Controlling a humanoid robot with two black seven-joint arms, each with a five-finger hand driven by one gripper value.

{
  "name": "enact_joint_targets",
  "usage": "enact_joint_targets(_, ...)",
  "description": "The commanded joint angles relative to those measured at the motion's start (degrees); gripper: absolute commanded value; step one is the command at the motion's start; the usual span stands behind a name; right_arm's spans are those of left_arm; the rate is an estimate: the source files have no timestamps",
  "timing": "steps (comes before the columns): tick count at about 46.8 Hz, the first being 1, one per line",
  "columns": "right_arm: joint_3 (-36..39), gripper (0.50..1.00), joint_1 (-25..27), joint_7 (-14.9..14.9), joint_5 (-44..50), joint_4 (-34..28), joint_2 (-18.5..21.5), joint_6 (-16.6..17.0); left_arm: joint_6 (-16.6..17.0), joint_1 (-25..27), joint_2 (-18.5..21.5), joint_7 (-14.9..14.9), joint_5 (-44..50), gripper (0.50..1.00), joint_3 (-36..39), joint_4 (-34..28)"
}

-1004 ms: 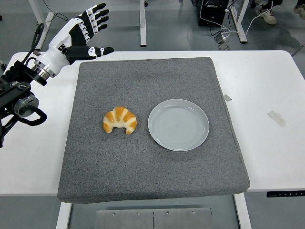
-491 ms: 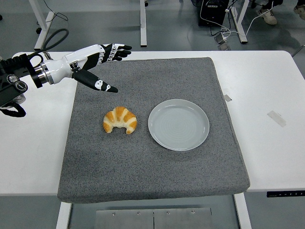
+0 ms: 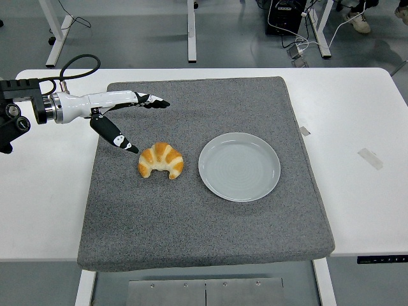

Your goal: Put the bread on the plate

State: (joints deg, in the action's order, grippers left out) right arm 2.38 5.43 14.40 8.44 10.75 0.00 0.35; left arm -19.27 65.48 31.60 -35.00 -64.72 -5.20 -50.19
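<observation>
A golden croissant (image 3: 160,160) lies on the grey mat (image 3: 204,223), just left of an empty pale grey plate (image 3: 239,166). My left hand (image 3: 137,121) reaches in from the left over the mat's far left part, open, with fingers (image 3: 153,102) stretched to the right and the thumb (image 3: 118,139) pointing down toward the croissant. The thumb tip is a short way left of the croissant, not touching it. The right arm is out of view.
The mat covers most of the white table (image 3: 363,127). Two bits of tape (image 3: 370,157) lie on the table to the right. Table legs and cables show on the floor beyond the far edge.
My left hand has come down and forward from the table's far left corner toward the croissant, turning flat. The croissant and plate have not moved.
</observation>
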Motion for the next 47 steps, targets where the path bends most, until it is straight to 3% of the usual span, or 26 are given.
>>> enact_joint_targets(1, 0.0, 1.0, 0.0, 0.0, 0.0, 0.0, 0.0, 0.0, 0.1, -0.2, -0.1, 0.0, -1.6, 0.98, 0.0, 0.0)
enact_joint_targets(15, 0.0, 1.0, -0.1, 0.0, 0.0, 0.0, 0.0, 0.0, 1.3, -0.1, -0.8, 0.0, -6.8, 0.977, 2.1, -0.1)
enact_joint_targets(31, 0.0, 1.0, -0.1, 0.0, 0.0, 0.0, 0.0, 0.0, 7.4, 0.5, -4.6, 0.0, -7.8, 0.971, 7.1, -0.1)
enact_joint_targets(47, -0.1, 1.0, 0.0, 0.0, 0.0, 0.0, 0.0, 0.0, 10.3, 1.0, -6.9, 0.0, -8.0, 0.955, 10.0, 0.6)
